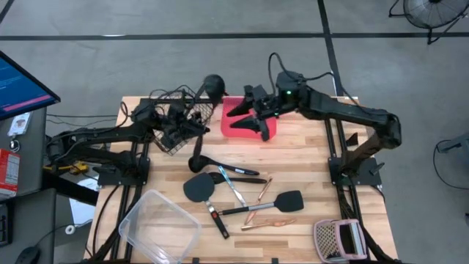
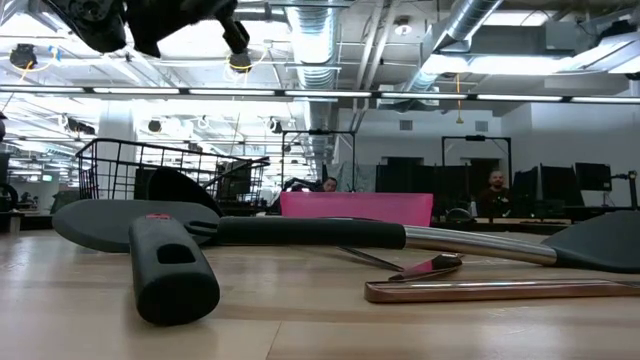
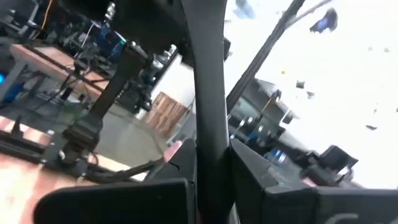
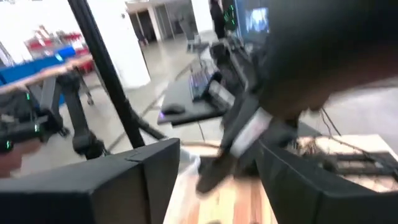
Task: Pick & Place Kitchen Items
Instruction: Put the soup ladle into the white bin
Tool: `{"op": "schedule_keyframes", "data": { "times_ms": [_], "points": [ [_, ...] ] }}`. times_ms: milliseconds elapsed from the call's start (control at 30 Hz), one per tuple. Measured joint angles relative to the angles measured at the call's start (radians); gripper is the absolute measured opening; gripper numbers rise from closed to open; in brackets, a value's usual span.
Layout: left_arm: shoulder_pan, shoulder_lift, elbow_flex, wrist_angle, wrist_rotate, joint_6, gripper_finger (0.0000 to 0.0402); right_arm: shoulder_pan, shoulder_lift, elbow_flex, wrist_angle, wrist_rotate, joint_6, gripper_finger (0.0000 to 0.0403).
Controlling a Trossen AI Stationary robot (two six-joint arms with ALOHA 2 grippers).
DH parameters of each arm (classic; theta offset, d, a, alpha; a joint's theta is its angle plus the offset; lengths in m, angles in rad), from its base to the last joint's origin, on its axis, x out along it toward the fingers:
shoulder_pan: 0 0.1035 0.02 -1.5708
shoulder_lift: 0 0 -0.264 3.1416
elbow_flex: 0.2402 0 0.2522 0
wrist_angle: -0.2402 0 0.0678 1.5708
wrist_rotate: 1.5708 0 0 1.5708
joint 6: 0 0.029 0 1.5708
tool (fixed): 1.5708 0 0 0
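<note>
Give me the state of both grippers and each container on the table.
Left gripper: shut on round-headed utensil.
Right gripper: fingers open, above red tray.
Red tray: flat on table.
Clear tub: empty.
Wire basket: upright.

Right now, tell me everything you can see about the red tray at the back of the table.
The red tray is a shallow, roughly square bin that looks like smooth plastic, pinkish red with rounded corners. It sits flat on the back middle of the wooden table, just right of the black wire basket. The right claw hangs over its left part, hiding much of the inside. In the low view only its straight front wall shows.
</note>
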Motion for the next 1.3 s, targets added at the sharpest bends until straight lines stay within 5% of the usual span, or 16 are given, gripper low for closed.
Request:
{"op": "schedule_keyframes", "data": {
  "times_ms": [333,633,800,1300],
  "points": [
    [0.049,-0.130,0.000,-0.008,0.120,-0.418,0.0036,0.034,-0.126,0.000,-0.308,0.164,-0.162,0.0179],
    [0.029,-0.210,0.001,-0.102,0.386,-0.958,0.0036,0.044,-0.146,0.000,-0.422,0.192,-0.175,0.0165],
    [0.028,-0.220,0.000,-0.137,0.596,-1.084,0.0040,0.048,-0.101,-0.001,-0.434,0.190,-0.193,0.0165],
    [-0.006,-0.337,0.000,-0.213,0.529,-1.228,0.0038,0.070,-0.098,-0.001,-0.662,0.184,-0.239,0.0164]
  ]
}}
